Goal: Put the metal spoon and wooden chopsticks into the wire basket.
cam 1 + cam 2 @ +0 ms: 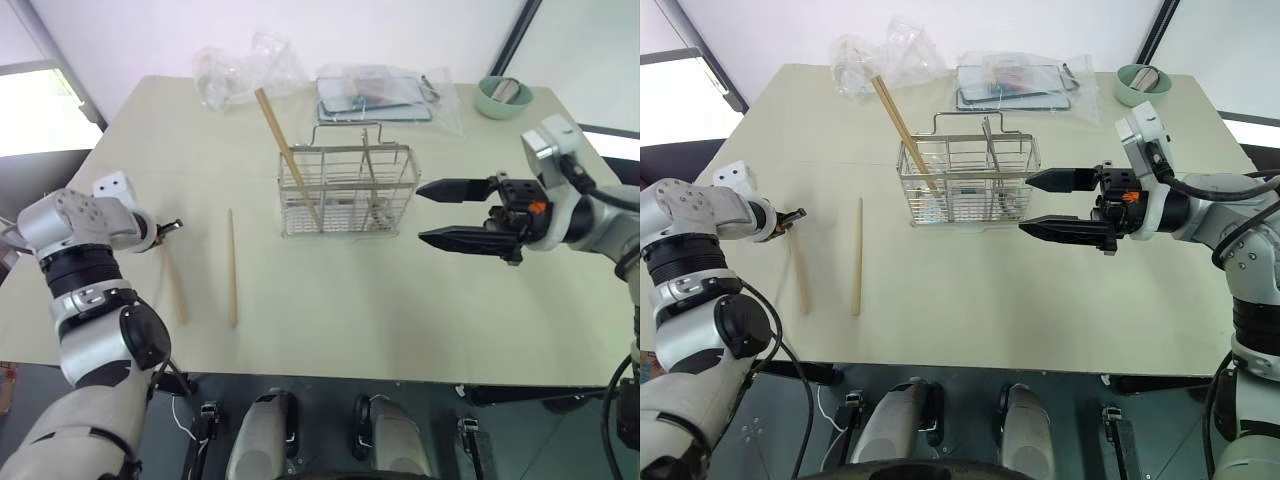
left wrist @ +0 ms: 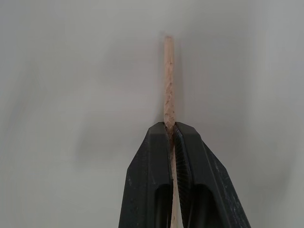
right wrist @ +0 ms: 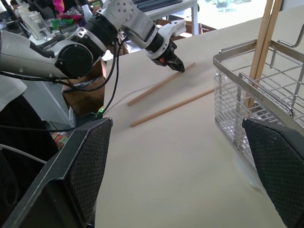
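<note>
Left claw (image 2: 172,135): clamped on a wooden chopstick (image 1: 176,285) lying on the counter (image 1: 400,300), left of frame.
Right claw (image 1: 432,213): jaws wide apart, empty, beside the wire basket (image 1: 348,190).

Light-tan wooden chopsticks (image 1: 232,266), silver wire basket (image 1: 347,190) — pale green bowl (image 1: 497,97), cream table (image 1: 400,300).

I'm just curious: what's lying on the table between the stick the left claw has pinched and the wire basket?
One loose wooden chopstick, flat on the table, apart from the left gripper and the wire basket. The head views show it.
</note>
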You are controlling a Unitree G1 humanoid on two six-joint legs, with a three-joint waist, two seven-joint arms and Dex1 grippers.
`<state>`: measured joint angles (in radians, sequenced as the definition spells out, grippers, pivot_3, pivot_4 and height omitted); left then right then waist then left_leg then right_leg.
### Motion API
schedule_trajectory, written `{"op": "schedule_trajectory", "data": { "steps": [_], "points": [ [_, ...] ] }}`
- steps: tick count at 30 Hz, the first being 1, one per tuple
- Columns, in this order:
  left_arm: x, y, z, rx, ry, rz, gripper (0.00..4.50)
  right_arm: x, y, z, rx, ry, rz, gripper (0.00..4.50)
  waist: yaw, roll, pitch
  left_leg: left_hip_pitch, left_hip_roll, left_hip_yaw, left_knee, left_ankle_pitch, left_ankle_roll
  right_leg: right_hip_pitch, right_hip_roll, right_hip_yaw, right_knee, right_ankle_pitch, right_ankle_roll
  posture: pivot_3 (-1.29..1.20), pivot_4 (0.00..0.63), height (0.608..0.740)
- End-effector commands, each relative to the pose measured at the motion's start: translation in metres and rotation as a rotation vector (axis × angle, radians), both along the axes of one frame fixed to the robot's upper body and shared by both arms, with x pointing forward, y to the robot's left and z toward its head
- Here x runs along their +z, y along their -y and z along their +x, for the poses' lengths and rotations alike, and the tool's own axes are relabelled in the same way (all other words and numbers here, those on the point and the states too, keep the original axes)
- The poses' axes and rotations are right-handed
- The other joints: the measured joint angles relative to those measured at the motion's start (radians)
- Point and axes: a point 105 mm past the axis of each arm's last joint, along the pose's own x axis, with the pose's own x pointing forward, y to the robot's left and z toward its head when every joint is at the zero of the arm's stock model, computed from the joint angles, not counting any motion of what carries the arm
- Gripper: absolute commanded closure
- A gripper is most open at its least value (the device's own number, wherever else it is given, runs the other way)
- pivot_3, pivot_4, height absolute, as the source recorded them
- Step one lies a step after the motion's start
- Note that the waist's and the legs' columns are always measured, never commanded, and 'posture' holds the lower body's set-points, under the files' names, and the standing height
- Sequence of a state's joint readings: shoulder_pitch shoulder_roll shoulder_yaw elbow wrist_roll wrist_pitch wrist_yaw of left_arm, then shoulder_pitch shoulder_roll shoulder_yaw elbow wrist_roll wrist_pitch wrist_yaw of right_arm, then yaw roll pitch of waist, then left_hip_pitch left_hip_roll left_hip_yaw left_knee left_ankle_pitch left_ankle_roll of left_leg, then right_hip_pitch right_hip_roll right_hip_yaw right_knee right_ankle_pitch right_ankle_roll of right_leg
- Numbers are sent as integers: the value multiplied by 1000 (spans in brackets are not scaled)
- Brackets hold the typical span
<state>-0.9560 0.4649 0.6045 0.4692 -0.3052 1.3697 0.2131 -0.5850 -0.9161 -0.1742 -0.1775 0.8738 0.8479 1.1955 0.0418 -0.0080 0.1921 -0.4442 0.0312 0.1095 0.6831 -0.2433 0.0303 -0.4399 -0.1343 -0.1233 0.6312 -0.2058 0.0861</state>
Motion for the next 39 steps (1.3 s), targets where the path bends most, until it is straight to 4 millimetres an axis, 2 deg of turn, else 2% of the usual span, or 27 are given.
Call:
{"op": "schedule_trajectory", "data": {
  "steps": [1,4,5,9,10,12,13,15,16,19,22,25,29,32,39],
  "points": [
    [58,-8,22,80,285,-13,4365,10,0,-4,3,38,26,0,-1,-4,2,-1,0,0,0,0,0,0,0,0,0,0,0,0,150,707],
    [115,-11,32,96,570,20,4365,10,1,-3,-6,35,26,0,-4,-7,3,-3,0,-1,0,0,0,-2,0,-1,-1,0,0,0,150,707],
    [142,-5,35,79,702,-13,4365,11,0,-3,-12,31,32,0,-4,-7,3,-3,0,0,0,1,-1,-2,0,-1,-1,0,0,0,150,707],
    [212,15,32,11,1035,-62,4365,12,1,-2,-26,24,37,0,-3,-8,4,-5,0,1,0,3,-4,-2,0,-1,-3,1,0,0,150,707],
    [239,30,27,-46,1158,-113,4365,12,1,-2,-32,24,36,0,-3,-8,4,-5,0,1,0,2,-4,-2,0,-1,-3,1,0,0,150,707],
    [273,52,17,-138,1308,-200,4365,12,2,-1,-42,23,38,0,0,-9,4,-5,0,2,0,3,-2,-2,0,-1,-3,1,0,0,150,707],
    [285,66,13,-200,1359,-253,4365,13,2,-1,-51,22,40,0,1,-9,4,-5,0,1,1,3,-2,-2,0,-2,-2,1,0,0,150,707],
    [298,95,6,-332,1405,-333,4365,14,3,-2,-64,27,39,0,-2,-9,4,-5,0,1,1,4,-1,-1,0,-2,-3,1,1,0,150,707],
    [300,103,4,-369,1411,-352,4365,14,3,-2,-67,29,38,0,-3,-9,4,-5,0,1,1,1,4,-1,0,-2,-3,1,1,0,150,707],
    [295,137,-5,-543,1396,-343,4365,16,6,-4,-91,32,46,0,-6,-9,4,-4,0,1,1,1,5,-1,1,-2,-2,1,1,0,150,707],
    [283,157,-9,-642,1355,-300,4365,17,10,-5,-119,31,60,0,-7,-9,4,-3,1,1,1,2,5,-2,2,-1,-1,1,1,0,150,707],
    [262,172,-5,-693,1293,-226,4365,18,13,-7,-141,33,73,0,-5,-9,4,-3,1,1,1,2,5,-1,2,-1,-1,1,1,0,150,707],
    [231,194,-3,-778,1284,17,4365,19,16,-8,-165,36,86,0,-1,-9,4,-3,0,1,1,1,5,0,2,-1,-1,1,1,0,150,707],
    [213,202,-1,-782,1281,42,4365,19,17,-7,-175,38,93,0,-2,-9,4,-3,0,1,1,1,5,0,2,-1,-2,1,1,0,150,707],
    [174,205,1,-774,1231,77,4365,23,17,-2,-201,48,110,0,-5,-9,4,-3,1,1,1,1,6,-1,2,-1,-2,1,1,0,150,707]
  ]
}}
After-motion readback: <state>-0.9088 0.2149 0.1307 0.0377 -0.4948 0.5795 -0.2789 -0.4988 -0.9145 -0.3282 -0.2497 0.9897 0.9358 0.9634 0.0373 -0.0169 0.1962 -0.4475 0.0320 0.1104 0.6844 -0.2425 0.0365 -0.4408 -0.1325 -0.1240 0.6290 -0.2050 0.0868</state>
